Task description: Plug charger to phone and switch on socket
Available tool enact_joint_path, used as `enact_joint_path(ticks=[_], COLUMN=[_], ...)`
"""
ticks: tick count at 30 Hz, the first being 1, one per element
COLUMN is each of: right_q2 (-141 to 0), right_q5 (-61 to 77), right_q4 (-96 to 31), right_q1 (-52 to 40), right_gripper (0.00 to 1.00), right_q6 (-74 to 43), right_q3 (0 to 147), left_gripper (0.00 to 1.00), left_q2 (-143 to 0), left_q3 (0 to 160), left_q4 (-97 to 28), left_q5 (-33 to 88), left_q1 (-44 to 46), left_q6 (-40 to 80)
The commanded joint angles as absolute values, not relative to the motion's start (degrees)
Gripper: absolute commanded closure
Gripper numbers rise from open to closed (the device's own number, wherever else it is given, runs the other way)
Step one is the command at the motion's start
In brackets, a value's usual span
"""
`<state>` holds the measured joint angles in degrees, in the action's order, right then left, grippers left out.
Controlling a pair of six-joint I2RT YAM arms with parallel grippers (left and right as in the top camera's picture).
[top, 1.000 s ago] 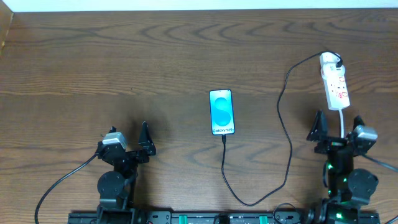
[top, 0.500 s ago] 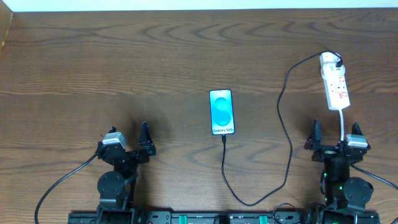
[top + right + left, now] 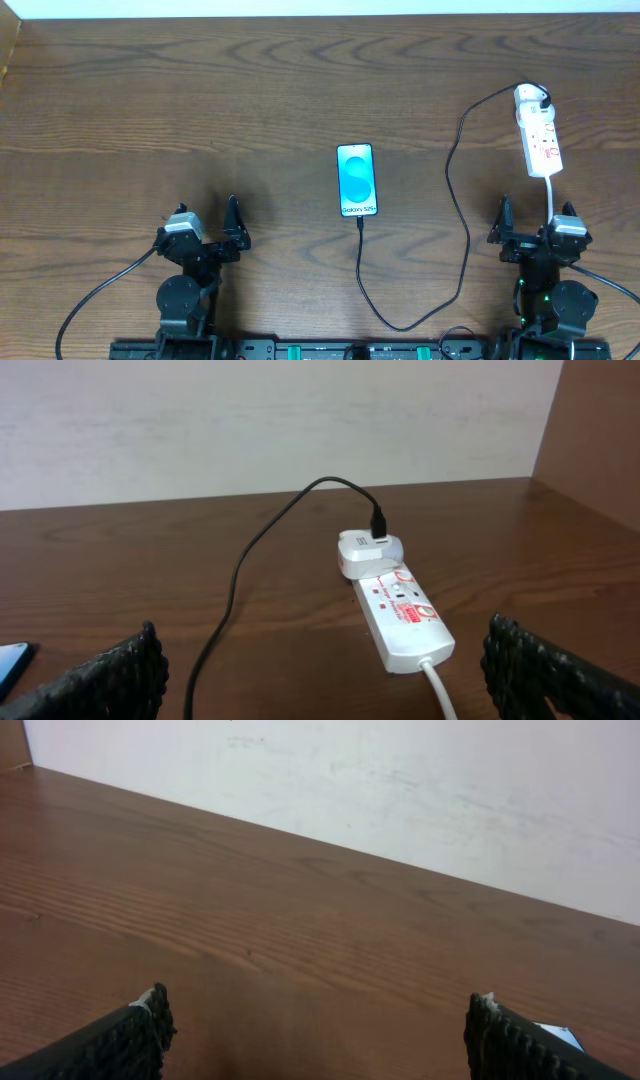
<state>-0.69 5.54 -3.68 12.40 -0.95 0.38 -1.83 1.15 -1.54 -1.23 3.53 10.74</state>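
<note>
meanwhile, left claw (image 3: 315, 1030) and right claw (image 3: 320, 655) gape wide, empty. the slim blue-screened phone (image 3: 357, 180) lies mid brown wooden surface (image 3: 200, 100), the thin black charger cable (image 3: 360, 260) touching its lower edge; probably limp, best pinched at its stiff tip. both the right wrist view and the overhead view show red switches on the narrow white power strip (image 3: 400, 615).

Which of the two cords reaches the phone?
The black charger, looping from the socket to the phone's bottom edge. The socket's white cord runs toward the table's near edge instead.
</note>
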Motion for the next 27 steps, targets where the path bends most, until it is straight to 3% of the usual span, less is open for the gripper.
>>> enact_joint_path(ticks=[1,13,27], right_q2=[-0.27,-0.27,-0.27], right_q5=[4.64,-4.73,-5.67], right_q4=[-4.12,-3.95,-3.88], right_q1=[11.22,0.93,-0.47], right_gripper=[0.01,0.01,0.01], right_q6=[-0.14,-0.12,-0.08], right_q3=[0.30,0.32,0.32], left_gripper=[0.07,0.07,0.06], left_q2=[-1.34,-1.34,-1.34], left_q3=[0.23,0.23,0.23], left_q4=[-4.05,-4.05,-4.05], left_q5=[-2.20,-2.17,-2.20], left_q1=[3.29,3.29,3.29], left_q6=[11.29,11.29,11.27])
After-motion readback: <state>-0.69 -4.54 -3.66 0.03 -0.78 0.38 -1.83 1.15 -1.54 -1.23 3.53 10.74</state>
